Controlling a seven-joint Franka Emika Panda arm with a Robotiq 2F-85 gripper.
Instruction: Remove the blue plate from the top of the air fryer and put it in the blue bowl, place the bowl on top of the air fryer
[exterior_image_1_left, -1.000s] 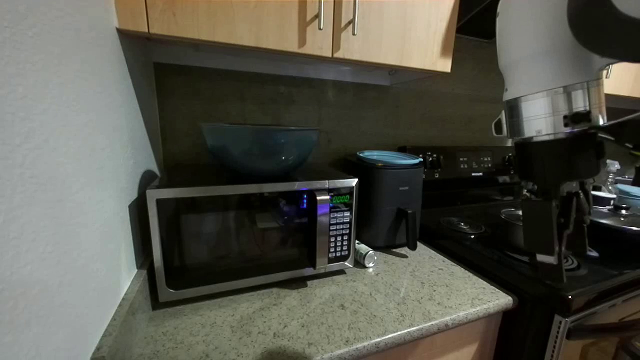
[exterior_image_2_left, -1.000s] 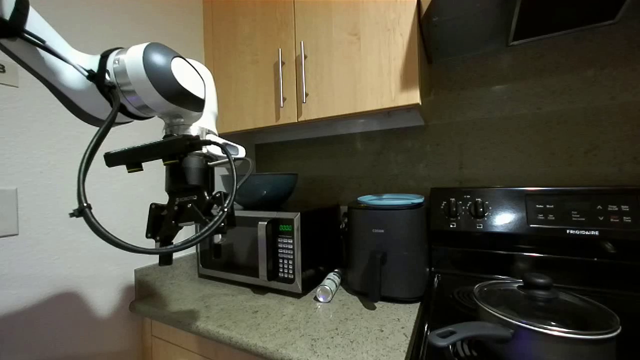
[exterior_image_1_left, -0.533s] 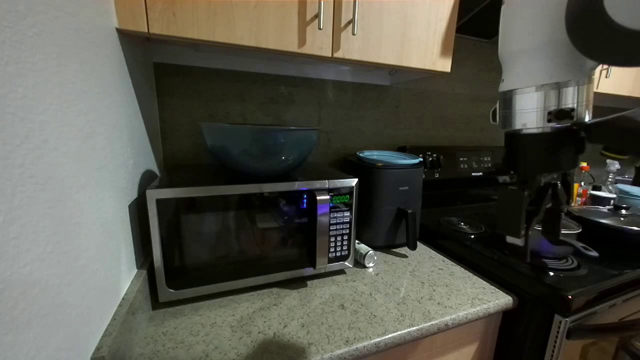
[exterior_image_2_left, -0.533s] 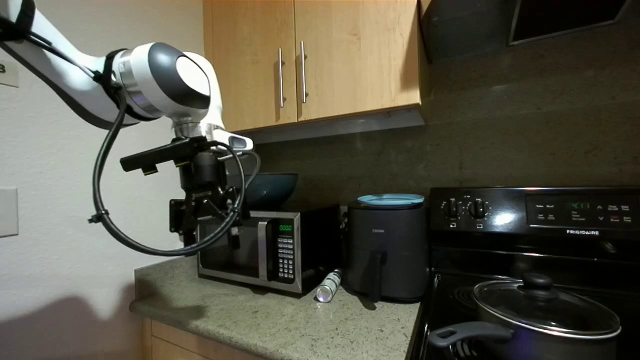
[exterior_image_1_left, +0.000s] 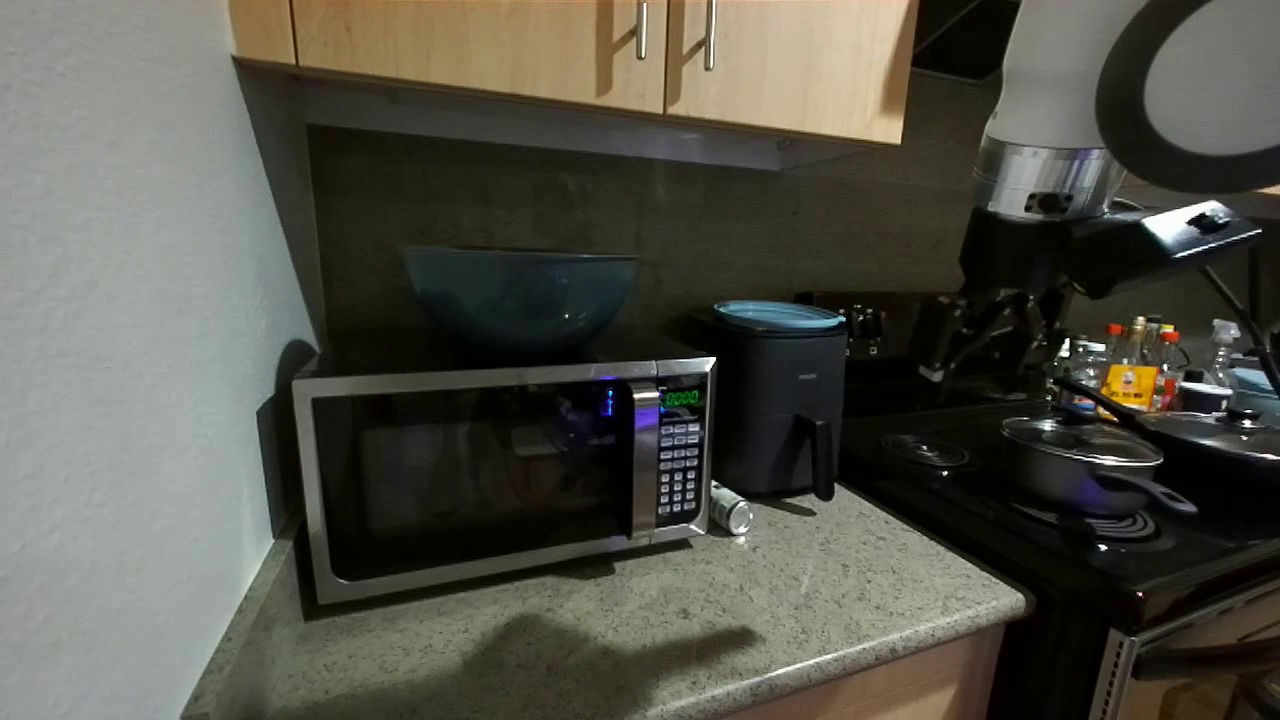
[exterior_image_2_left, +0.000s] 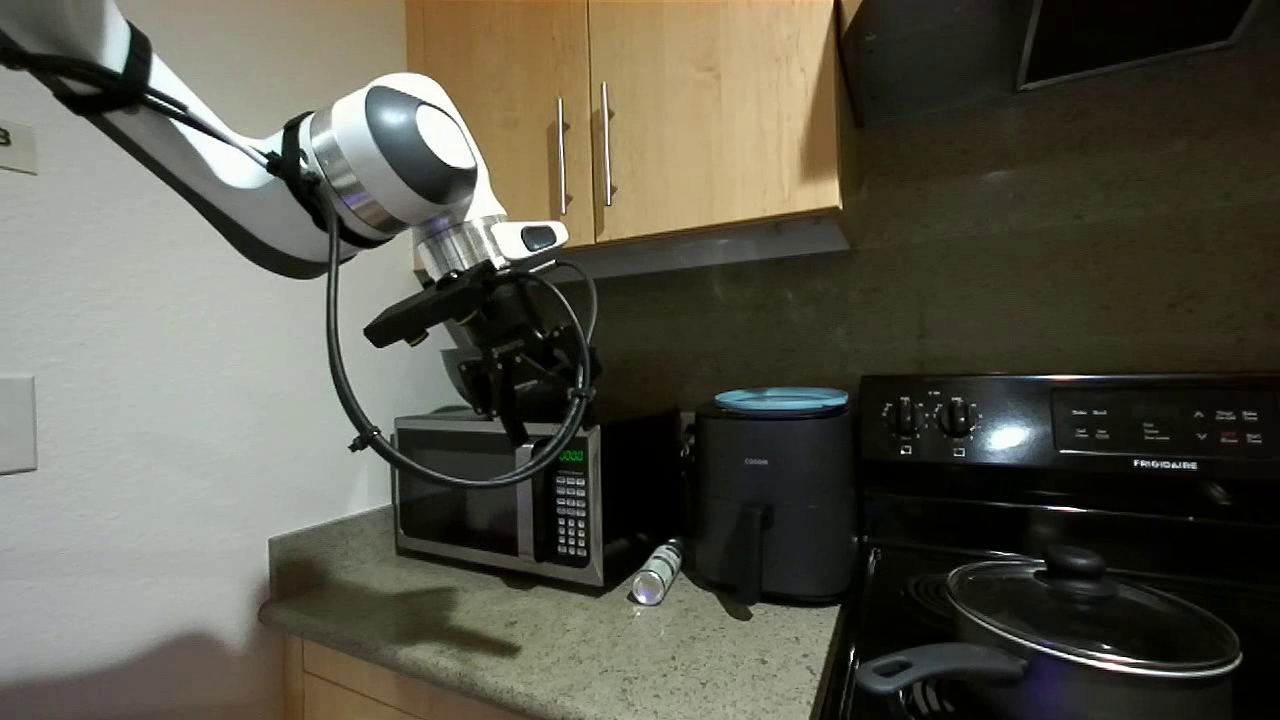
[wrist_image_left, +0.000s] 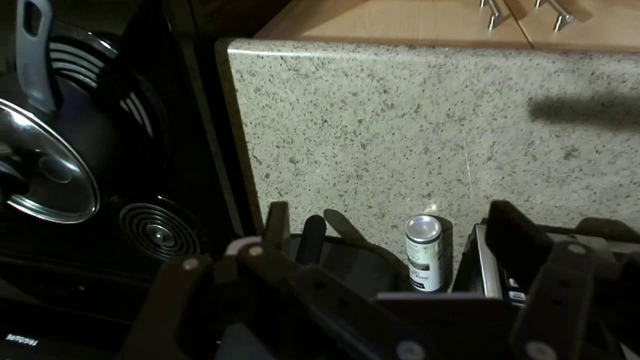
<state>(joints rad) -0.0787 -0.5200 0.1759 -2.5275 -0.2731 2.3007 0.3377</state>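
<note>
I see the jaws parted wide, slanted in mid-air, well apart from the blue plate (exterior_image_1_left: 780, 315). The latter: on top of the air fryer (exterior_image_2_left: 795, 500), which stands near the back corner of the bench (exterior_image_1_left: 850, 580) next to the stove (exterior_image_1_left: 960, 510). A can (wrist_image_left: 425, 257) lies on its side between the air fryer and the microwave (exterior_image_1_left: 490, 480). The microwave stands along the back edge, toward the opposite corner; blue bowl (exterior_image_1_left: 520, 300) upright on its top. Across the side edge: lidded pot (exterior_image_2_left: 1095, 635) on the stove.

Beyond the wide-spread tool (wrist_image_left: 389, 215), a can (wrist_image_left: 424, 257) lies between air fryer (wrist_image_left: 357, 270) and microwave (wrist_image_left: 488, 265).
</note>
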